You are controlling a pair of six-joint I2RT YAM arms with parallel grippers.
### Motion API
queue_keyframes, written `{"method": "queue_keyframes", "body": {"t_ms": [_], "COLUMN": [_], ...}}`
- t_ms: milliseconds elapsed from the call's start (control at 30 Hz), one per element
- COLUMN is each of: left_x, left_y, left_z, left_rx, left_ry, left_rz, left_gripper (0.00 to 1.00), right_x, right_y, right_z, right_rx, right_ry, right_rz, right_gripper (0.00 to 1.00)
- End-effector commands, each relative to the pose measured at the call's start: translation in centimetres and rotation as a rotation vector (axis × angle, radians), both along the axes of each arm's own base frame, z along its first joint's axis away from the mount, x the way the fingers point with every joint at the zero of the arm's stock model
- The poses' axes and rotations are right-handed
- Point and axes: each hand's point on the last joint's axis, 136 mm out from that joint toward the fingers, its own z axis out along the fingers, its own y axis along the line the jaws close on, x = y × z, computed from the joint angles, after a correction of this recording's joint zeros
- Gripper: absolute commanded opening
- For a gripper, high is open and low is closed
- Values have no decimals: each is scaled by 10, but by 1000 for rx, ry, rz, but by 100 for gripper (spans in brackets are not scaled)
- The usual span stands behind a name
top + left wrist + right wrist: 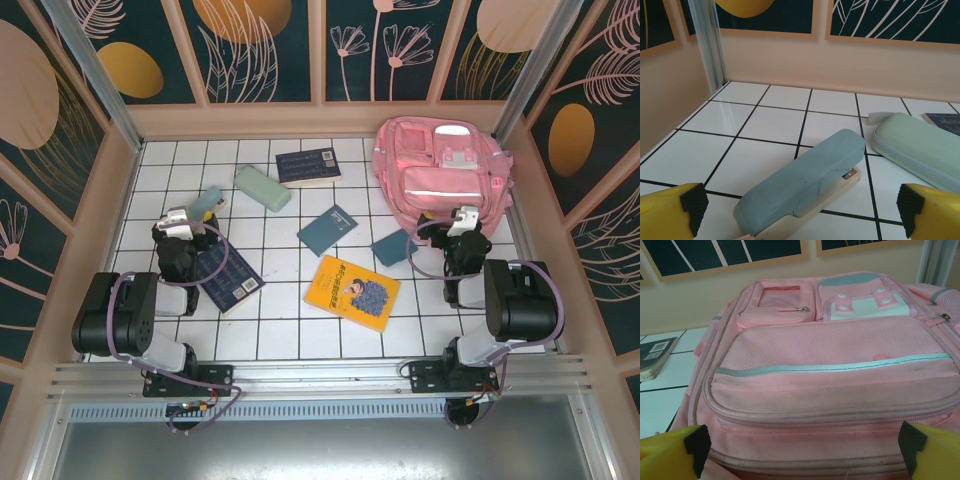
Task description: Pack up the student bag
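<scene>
The left gripper [801, 206] is hovering wide open & empty over the stapler [805, 185] & the right gripper [802, 446], also open & empty, is facing the student bag [830, 350] lying far-right on the table [280, 330], seemingly zipped shut, so anything pushed at it is risking sliding off; txt on the yellow book [351, 292] is showing too small to read.

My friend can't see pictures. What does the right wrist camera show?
A big pink student bag lies flat, front pockets up, a pale strip across it. The open right gripper sits just in front, its yellow fingers at the bottom corners. A dark book lies to the left.
</scene>
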Motion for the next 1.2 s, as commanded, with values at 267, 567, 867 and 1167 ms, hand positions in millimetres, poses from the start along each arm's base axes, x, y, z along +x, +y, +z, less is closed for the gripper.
{"method": "queue_keyframes", "body": {"t_ms": [267, 567, 867, 1167], "left_x": [28, 40, 45, 28], "left_y": [20, 13, -29, -41], "left_z": [41, 91, 108, 105], "left_rx": [-33, -311, -481, -528], "left_ry": [126, 261, 290, 314], "left_rz": [130, 175, -25, -79], "left_gripper": [99, 99, 98, 98], "right_x": [6, 23, 58, 26], "right_y": [-12, -42, -22, 72], "right_z": [22, 77, 2, -69], "right_rx": [9, 357, 418, 449], "right_ry": [24, 135, 556, 805], "right_rz": [-81, -299, -264, -119], "right_gripper": [99, 99, 99, 99]}}
